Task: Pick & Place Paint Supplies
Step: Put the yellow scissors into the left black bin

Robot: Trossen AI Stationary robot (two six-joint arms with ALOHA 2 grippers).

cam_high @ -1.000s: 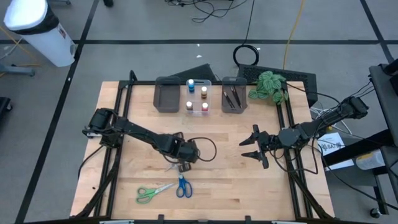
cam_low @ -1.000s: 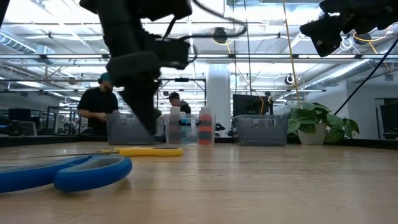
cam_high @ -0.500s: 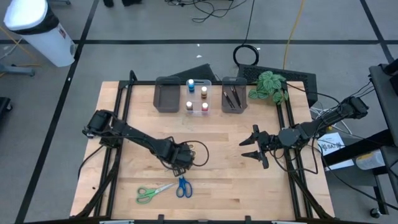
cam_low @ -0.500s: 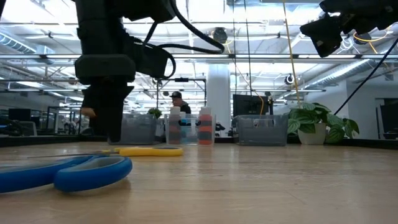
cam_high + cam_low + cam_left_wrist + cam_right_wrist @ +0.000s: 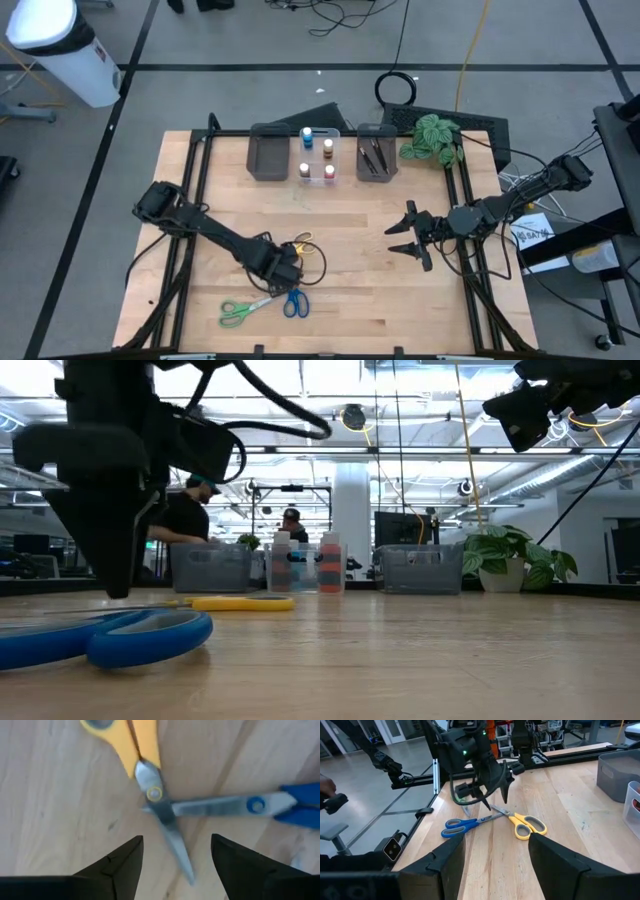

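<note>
Left gripper (image 5: 175,860) hovering low over yellow scissors (image 5: 137,755), fingers spread wide, nothing held. Looks like pick step just lining up. Yellow blade tip lies right between fingers, handles farther ahead, blue scissors (image 5: 235,806) crossing at the blades. Green scissors (image 5: 240,311) nearby toward table front. Next move, I'd guess: drop, pinch yellow blade without snagging blue pair. Right gripper (image 5: 408,238) waiting open, well apart.

Pale wooden plank tabletop (image 5: 45,805): smooth, matt, fine grain. Yellow-handled scissors (image 5: 142,765): glossy plastic grips, bright metal blades w/ brass-look pivot. Blue-handled scissors (image 5: 240,806): shiny plastic, brushed steel blade. Dark left gripper (image 5: 175,862) fingers (image 5: 120,865): matt black, prob. plastic. Grey rectangular bins (image 5: 268,155): dull plastic.
</note>
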